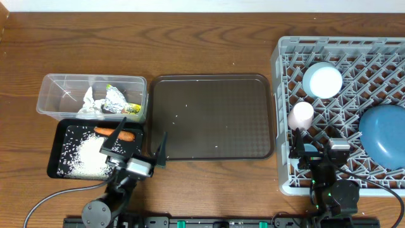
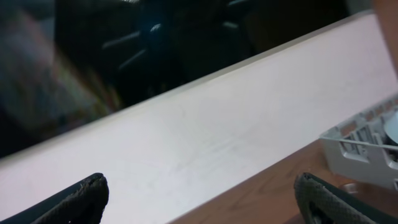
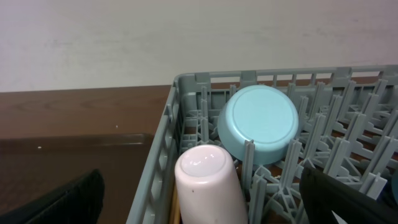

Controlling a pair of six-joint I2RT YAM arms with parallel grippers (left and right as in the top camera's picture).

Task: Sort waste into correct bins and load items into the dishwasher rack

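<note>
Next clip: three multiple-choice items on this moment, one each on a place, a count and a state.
1. The carrot lies in: A the clear tub; B the black tray; C the brown tray.
2. Cups in the rack: A one; B two; C three.
3. The left fingers are: A apart, empty; B shut on foil; C shut on a cup.
Key: 1 B, it lies beside the rice. 2 C, two light blue cups and pinkish cup. 3 A, a wide gap shows.
</note>
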